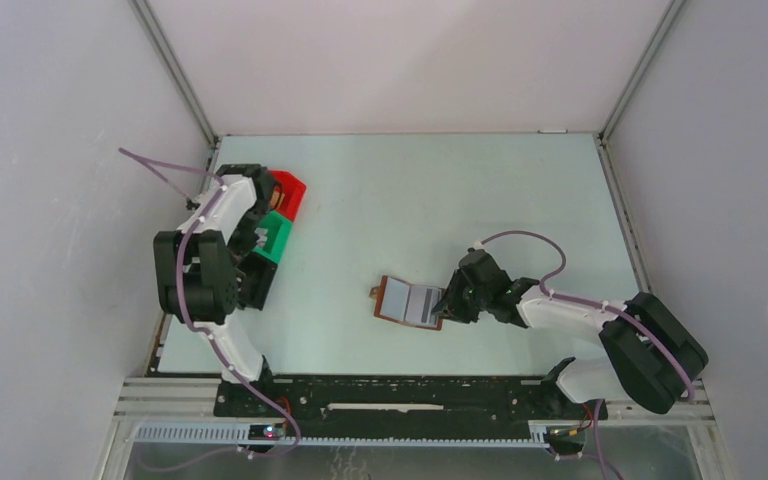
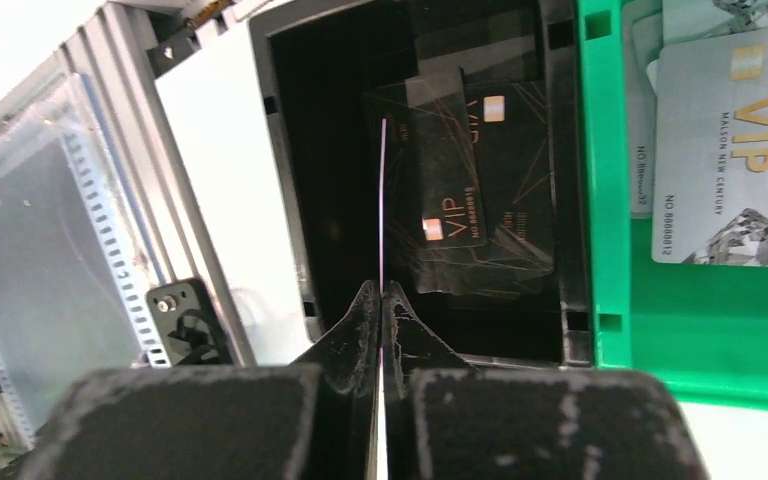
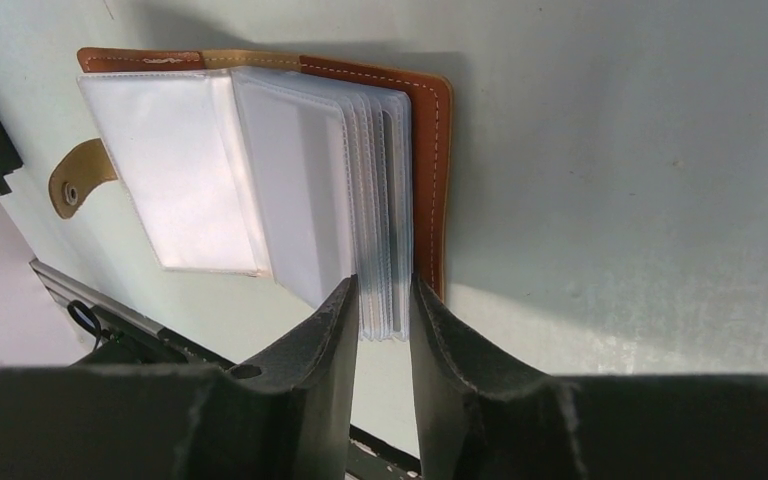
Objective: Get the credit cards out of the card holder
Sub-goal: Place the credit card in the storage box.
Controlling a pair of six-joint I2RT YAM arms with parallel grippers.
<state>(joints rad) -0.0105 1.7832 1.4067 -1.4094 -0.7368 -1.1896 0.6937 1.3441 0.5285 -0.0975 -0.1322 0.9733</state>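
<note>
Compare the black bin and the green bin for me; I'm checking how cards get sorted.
The black bin holds dark VIP cards; the green bin holds silver-white VIP cards. The left end effector holds a thin card edge-on over the black bin, not the green bin. Both are open-topped and sit side by side.

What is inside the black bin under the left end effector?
The black bin holds dark VIP cards, overlapping. The left end effector pinches one thin card edge-on above them. How many cards lie underneath is hidden.
</note>
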